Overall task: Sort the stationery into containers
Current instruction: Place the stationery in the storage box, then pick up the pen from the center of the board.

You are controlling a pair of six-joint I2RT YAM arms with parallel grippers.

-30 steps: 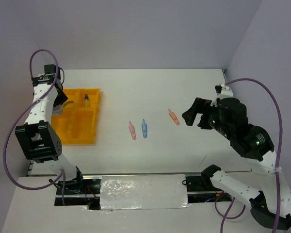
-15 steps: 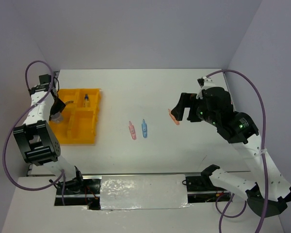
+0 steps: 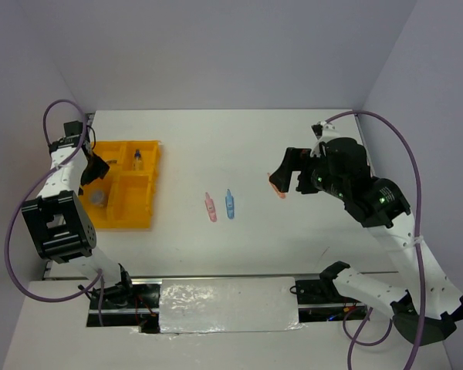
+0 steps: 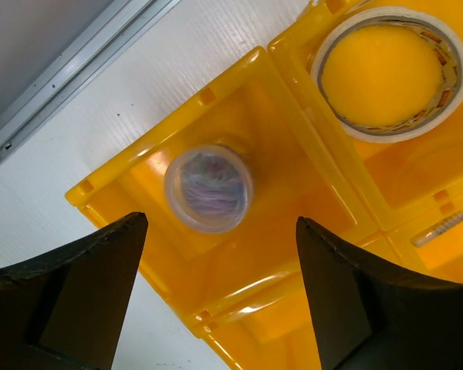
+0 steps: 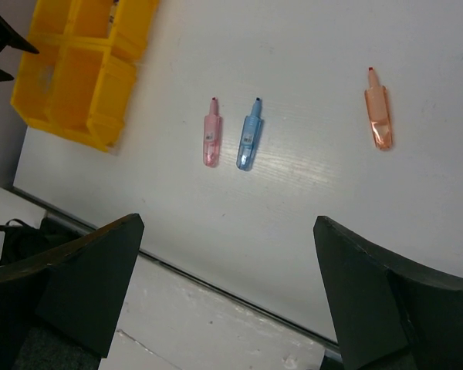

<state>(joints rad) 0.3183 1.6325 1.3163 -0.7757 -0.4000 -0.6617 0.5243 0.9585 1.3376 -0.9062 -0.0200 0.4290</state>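
The white desk (image 3: 216, 146) carries everything, with pale walls at its far side and right side. A crinkled silvery panel (image 3: 228, 304) lies along the near edge between the two arm bases. There are two arms, each trailing a looping purple cable (image 3: 15, 223). At the far left lies one yellow-orange tray (image 3: 139, 223), split into compartments. The left pincer (image 4: 221, 223) hangs over the tray, released, its dark fingers spread wide with nothing between them. From above it covers part of the tray's left side. The right pincer (image 5: 228, 223) is also released and empty. It hovers over the bare desk right of centre, and in the overhead view it overlaps the far end of the orange pen (image 5: 379, 116). In the tray's near-left compartment, below the left pincer, sits one round jar (image 4: 208, 189) with a clear lid. One beige tape ring (image 4: 386, 73) lies flat in the neighbouring compartment. One small bottle with a blue cap (image 3: 137, 159) lies in the far-right compartment. Three pens lie on the open desk, well apart from the tray. The pink pen (image 5: 210, 132) and the blue pen (image 5: 248, 135) lie side by side near the middle, not touching. The orange one lies alone, farther right.
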